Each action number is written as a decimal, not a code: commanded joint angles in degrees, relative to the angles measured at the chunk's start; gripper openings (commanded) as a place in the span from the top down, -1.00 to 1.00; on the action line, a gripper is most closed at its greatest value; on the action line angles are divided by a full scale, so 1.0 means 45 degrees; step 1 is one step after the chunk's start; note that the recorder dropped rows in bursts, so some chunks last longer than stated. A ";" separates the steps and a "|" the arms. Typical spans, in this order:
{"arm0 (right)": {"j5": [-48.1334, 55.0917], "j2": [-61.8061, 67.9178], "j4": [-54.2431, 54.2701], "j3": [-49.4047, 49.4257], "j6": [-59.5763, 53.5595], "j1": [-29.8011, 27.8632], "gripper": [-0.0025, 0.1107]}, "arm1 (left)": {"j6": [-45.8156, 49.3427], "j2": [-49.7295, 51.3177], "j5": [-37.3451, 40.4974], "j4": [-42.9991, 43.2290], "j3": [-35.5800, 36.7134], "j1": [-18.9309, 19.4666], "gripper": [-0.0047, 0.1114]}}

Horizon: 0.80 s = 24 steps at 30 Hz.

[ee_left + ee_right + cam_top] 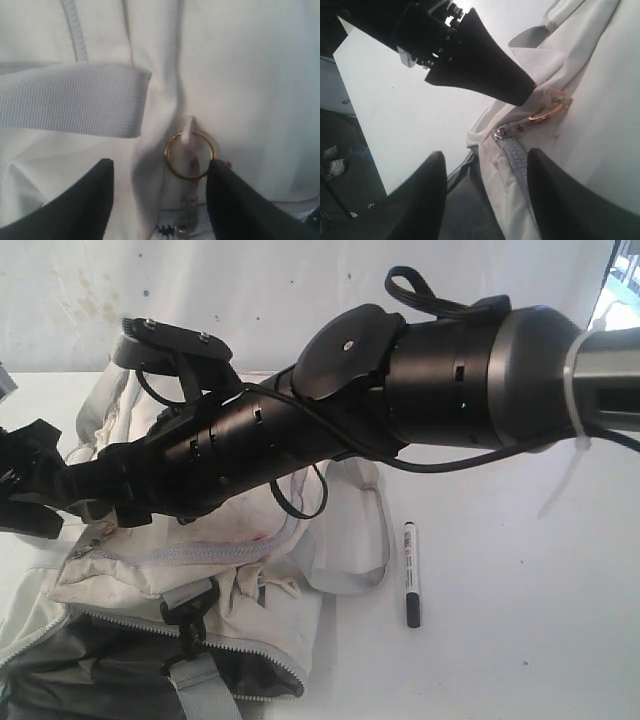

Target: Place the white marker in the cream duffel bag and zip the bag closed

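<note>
Closest to the lens, the right arm (pixel 450 370) stretches across the top of the cream duffel bag (pixel 120 580), seemingly so that both hands can work at one end of the bag's zipper. Under it the white table (pixel 520 640) carries the bag, whose near side gapes along an unzipped seam with dark lining showing, an opening ready to take something. A grey strap (pixel 70 100) lies flat on the bag's cream fabric, clear of the zipper. The white marker (pixel 411 573) lies on the table just beside the bag, next to its looped handle (pixel 380 535) and not touching it, so it is not yet packed. At the bag's zipper end the left gripper (pixel 161 167) has its jaws apart on either side of a gold ring (pixel 167 154) and holds nothing. One finger may touch the ring, though the close view is too soft to be sure. The right gripper (pixel 486 156) is likewise spread and empty, poised over the bag's zipper slider (pixel 500 132), probably to steady or pull it.
</note>
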 commanded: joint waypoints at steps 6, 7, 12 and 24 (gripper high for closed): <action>0.0092 0.0005 -0.0018 -0.0038 -0.0002 0.0043 0.13 | -0.1302 -0.0115 -0.2530 -0.0852 0.1101 -0.0002 -0.10; 0.0092 0.0005 -0.0018 -0.0038 -0.0002 0.0043 0.13 | -0.1208 -0.0115 -0.2439 -0.1117 0.1174 -0.0002 -0.10; 0.0068 0.0005 -0.0018 -0.0038 -0.0002 0.0043 0.13 | -0.0471 -0.0115 -0.2240 -0.1349 0.1305 -0.0002 -0.10; 0.0023 0.0005 -0.0018 -0.0038 -0.0002 0.0043 0.13 | 0.1239 0.0779 -0.2306 -0.3021 0.1865 -0.0002 0.39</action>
